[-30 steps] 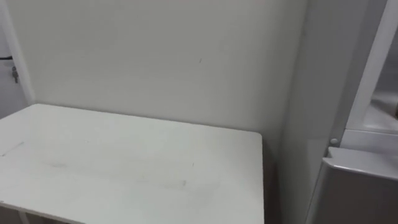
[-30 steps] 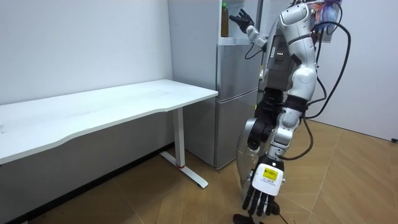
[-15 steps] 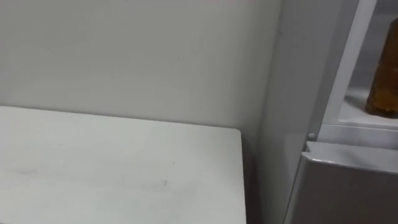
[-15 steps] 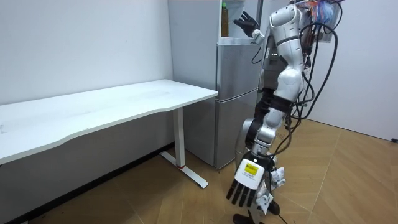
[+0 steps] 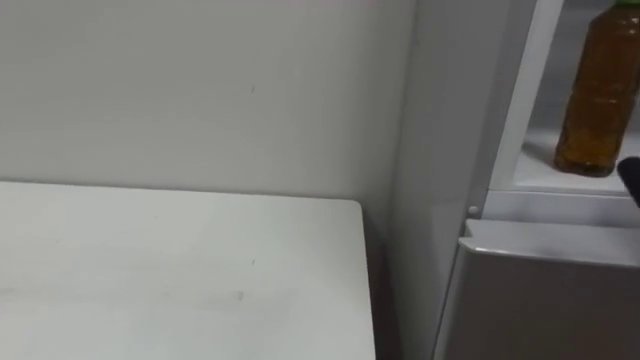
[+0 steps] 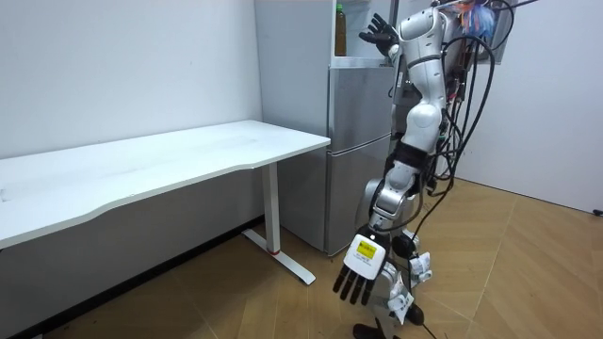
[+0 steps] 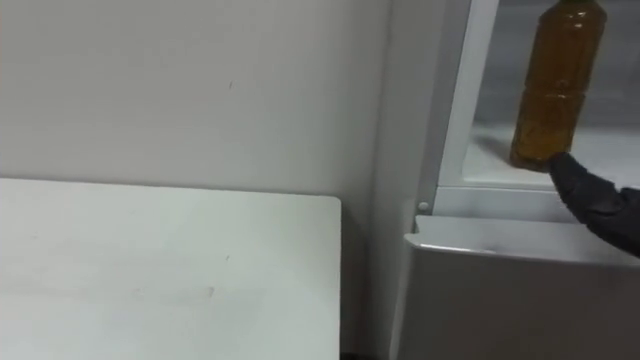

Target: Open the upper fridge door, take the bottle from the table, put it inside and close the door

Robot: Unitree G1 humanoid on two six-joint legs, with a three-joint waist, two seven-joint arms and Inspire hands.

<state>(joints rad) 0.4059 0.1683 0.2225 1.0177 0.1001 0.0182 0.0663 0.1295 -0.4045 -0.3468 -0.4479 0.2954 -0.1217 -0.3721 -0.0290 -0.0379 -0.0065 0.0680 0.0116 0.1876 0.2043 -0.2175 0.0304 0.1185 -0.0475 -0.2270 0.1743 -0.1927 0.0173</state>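
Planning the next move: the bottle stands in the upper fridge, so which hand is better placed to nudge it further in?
Right. The right hand is raised at the fridge shelf beside the bottle, fingers open; the left hand hangs far below it.

1. I see the bottle [image 5: 598, 95] standing upright; it is clear plastic with a ribbed body, filled with amber-brown liquid; in the room view it has a green cap; it rests on the white floor of the upper compartment, near the front edge and toward the left wall.
2. The upper fridge [image 5: 520, 100] is open toward me; it has a white inner frame, a white shelf floor and a grey outer wall; it sits directly above the closed grey lower door.
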